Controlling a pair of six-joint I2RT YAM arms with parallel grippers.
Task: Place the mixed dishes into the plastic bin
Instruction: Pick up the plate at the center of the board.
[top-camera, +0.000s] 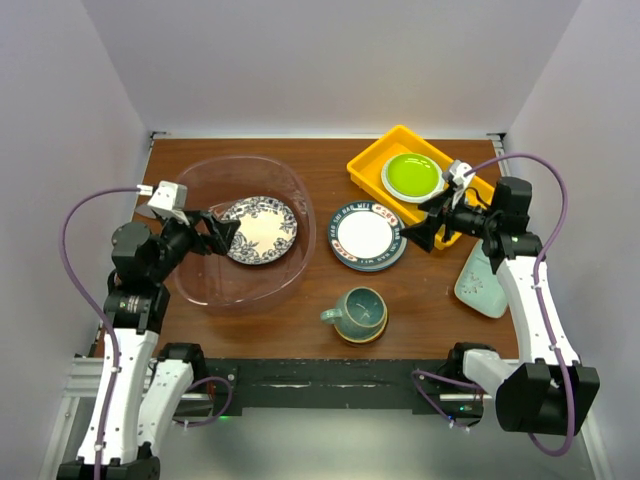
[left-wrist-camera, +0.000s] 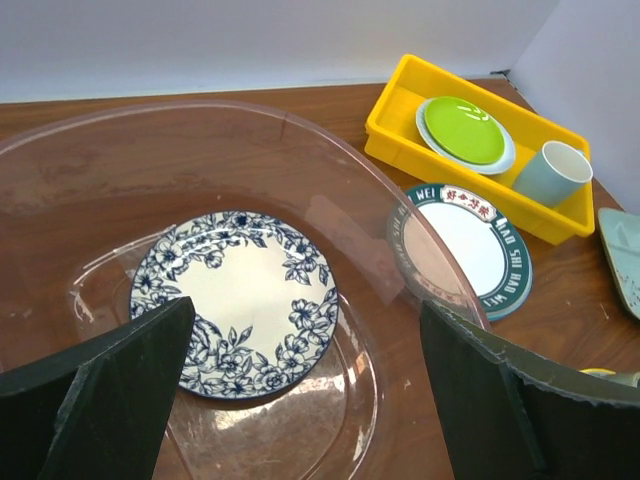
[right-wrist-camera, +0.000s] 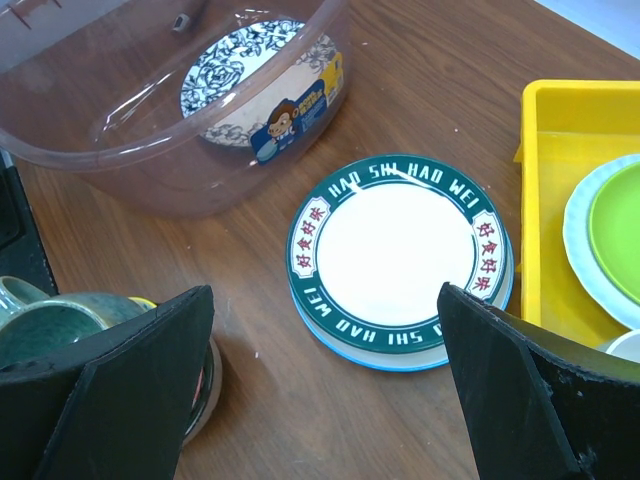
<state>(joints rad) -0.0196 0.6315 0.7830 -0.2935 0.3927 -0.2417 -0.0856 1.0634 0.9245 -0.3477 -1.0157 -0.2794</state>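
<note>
Bin (top-camera: 205, 290) sits left of centre in the overhead frame, with the floral plate (top-camera: 262, 230) lying flat on its floor. Left claw (top-camera: 232, 236) hangs over that plate, spread wide and holding nothing. Right claw (top-camera: 416, 226), likewise released and empty, hovers at the right edge of the lettered plate (top-camera: 366, 236), which lies on the surface (top-camera: 300, 330) mid-frame, just outside the bin. Mug (top-camera: 360, 312) stands at lower centre, apart from both claws.

The step in hand looks like picking up the lettered plate. It lies flat, so a sound grasp means coming down on its rim, one finger slipped under the lip and one on top, and closing firmly before any lift. It seems to rest on a second plate with a blue edge, so care is needed that only the top one rises. The carry should clear the bin's wall, and the left arm would do well to leave room.

The rim reads "HAO SHI HAO WEI" in white capitals, with red Chinese characters in white panels between. A sticker (right-wrist-camera: 290, 120) on the bin wall shows a cartoon figure; its text is too small to read.
</note>
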